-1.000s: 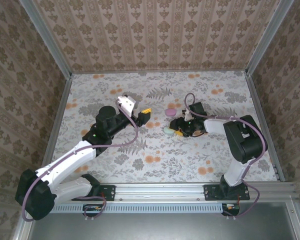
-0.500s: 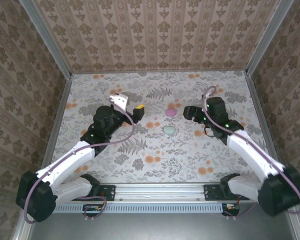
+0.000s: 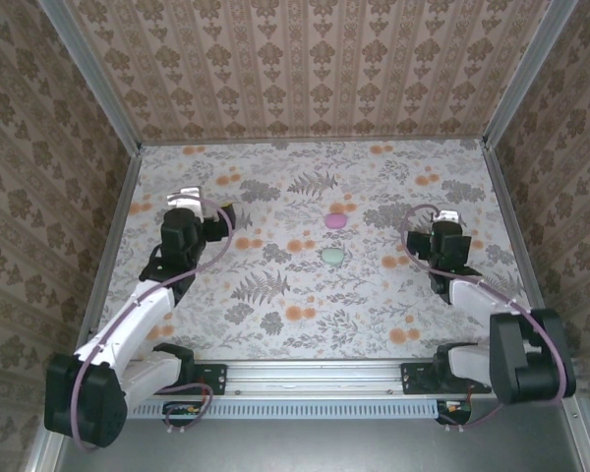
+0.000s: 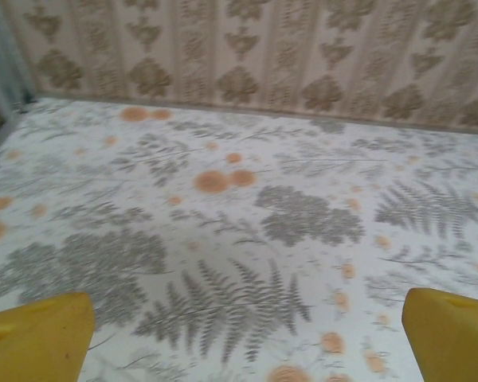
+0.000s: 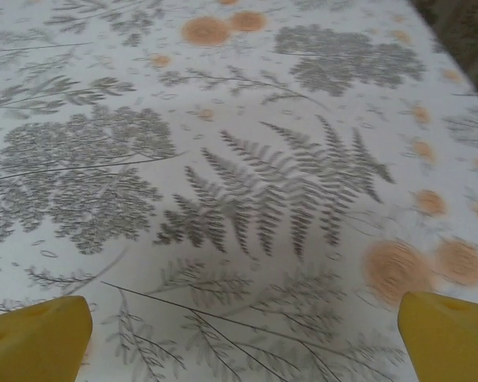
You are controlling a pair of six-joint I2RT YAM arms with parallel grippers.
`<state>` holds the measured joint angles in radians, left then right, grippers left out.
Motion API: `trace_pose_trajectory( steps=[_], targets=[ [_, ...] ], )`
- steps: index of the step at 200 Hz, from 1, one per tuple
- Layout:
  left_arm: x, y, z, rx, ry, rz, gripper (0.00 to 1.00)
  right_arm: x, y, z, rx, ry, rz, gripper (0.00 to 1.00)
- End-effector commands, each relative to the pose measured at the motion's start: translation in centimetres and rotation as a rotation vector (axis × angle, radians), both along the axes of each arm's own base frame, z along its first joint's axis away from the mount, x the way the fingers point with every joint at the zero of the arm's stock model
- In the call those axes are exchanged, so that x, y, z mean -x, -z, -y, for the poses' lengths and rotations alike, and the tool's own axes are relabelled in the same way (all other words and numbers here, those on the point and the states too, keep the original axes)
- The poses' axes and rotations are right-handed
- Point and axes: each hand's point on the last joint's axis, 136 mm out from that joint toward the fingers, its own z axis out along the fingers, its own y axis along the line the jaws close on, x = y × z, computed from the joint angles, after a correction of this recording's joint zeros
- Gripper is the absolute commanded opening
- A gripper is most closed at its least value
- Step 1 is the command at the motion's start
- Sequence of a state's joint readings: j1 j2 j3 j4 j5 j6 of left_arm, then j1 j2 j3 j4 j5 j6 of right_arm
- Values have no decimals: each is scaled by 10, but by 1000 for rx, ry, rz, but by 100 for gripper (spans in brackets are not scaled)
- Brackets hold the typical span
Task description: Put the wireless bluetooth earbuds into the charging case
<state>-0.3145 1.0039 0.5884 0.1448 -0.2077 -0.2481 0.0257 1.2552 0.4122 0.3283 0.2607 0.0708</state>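
Two pebble-shaped charging cases lie shut near the middle of the table, a pink one (image 3: 335, 221) and, just in front of it, a pale green one (image 3: 331, 257). The earbuds are out of view. My left gripper (image 3: 225, 215) hovers well to the left of the cases. In the left wrist view this gripper (image 4: 247, 342) is open, its yellow fingertips (image 4: 40, 338) wide apart over bare cloth. My right gripper (image 3: 443, 218) sits far to the right of the cases. The right wrist view shows it (image 5: 243, 342) open too, with nothing between its fingertips (image 5: 450, 334).
A floral cloth (image 3: 305, 305) covers the table. Patterned walls (image 3: 305, 69) close it in at the back and both sides. A metal rail (image 3: 315, 374) with the arm bases runs along the near edge.
Both arms have drawn back from the cases, the left one to the left and the right one to the right. Both grippers have opened wide.
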Motion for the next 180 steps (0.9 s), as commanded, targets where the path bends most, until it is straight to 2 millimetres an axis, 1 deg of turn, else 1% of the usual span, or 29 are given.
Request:
trace_pose_trajectory(
  steps=[1,10,14,17,20,35,36,38,42,46,48,51,52,60,66,79,108,125,130,139,143,154,163,173,180],
  targets=[
    [10,16,-29,-42,-111,-44,100,-34,-38,-29,-44,-204,229,100],
    [12,19,-34,-57,-126,-52,100,-43,-43,-32,-95,-225,277,100],
    [13,20,-37,-65,-129,-53,100,-45,-41,-35,-119,-250,277,100],
    [13,21,-38,-70,-132,-53,100,-47,-43,-38,-123,-271,288,100],
    [13,21,-39,-75,-134,-53,100,-48,-34,-40,-131,-288,267,100],
    [15,24,-47,-93,-151,-59,100,-48,-13,-53,-141,-367,248,100],
    [15,25,-47,-93,-153,-59,100,-50,-16,-53,-137,-374,267,100],
    [16,25,-49,-95,-156,-60,100,-50,-13,-56,-144,-386,267,100],
    [16,26,-50,-100,-158,-62,100,-52,-18,-57,-143,-392,307,100],
    [16,28,-52,-106,-161,-65,100,-49,-15,-56,-143,-387,293,100],
    [16,29,-53,-109,-161,-65,100,-49,-17,-54,-136,-377,293,100],
    [16,29,-54,-113,-165,-64,100,-47,-14,-53,-140,-371,263,100],
    [16,30,-55,-115,-165,-66,100,-48,-16,-52,-135,-366,269,100],
    [16,33,-57,-131,-169,-67,100,-51,-12,-48,-134,-338,253,100],
    [15,37,-59,-141,-172,-70,100,-54,-13,-45,-132,-314,263,100],
    [10,44,-64,-169,-179,-75,100,-55,-11,-28,-102,-195,243,100],
    [-9,67,-68,-309,-166,-98,100,-55,-11,-31,-65,-187,235,100],
    [-23,80,-63,-330,-135,-86,100,-55,-12,-32,-62,-189,238,100],
    [-26,87,-60,-327,-115,-87,100,-55,-12,-32,-63,-190,238,100],
    [-33,91,-56,-313,-98,-53,100,-55,-12,-32,-62,-189,237,100],
    [-37,90,-54,-324,-80,-34,100,-55,-12,-32,-63,-190,239,100],
    [-43,95,-50,-341,-41,-77,100,-55,-12,-32,-62,-191,238,100],
    [-45,95,-48,-370,-16,-50,100,-55,-12,-32,-63,-190,237,100],
    [-47,92,-53,-367,-34,2,100,-55,-11,-32,-62,-190,236,100],
    [-45,97,-60,-320,-39,7,100,-55,-11,-32,-62,-190,236,100]
  ],
)
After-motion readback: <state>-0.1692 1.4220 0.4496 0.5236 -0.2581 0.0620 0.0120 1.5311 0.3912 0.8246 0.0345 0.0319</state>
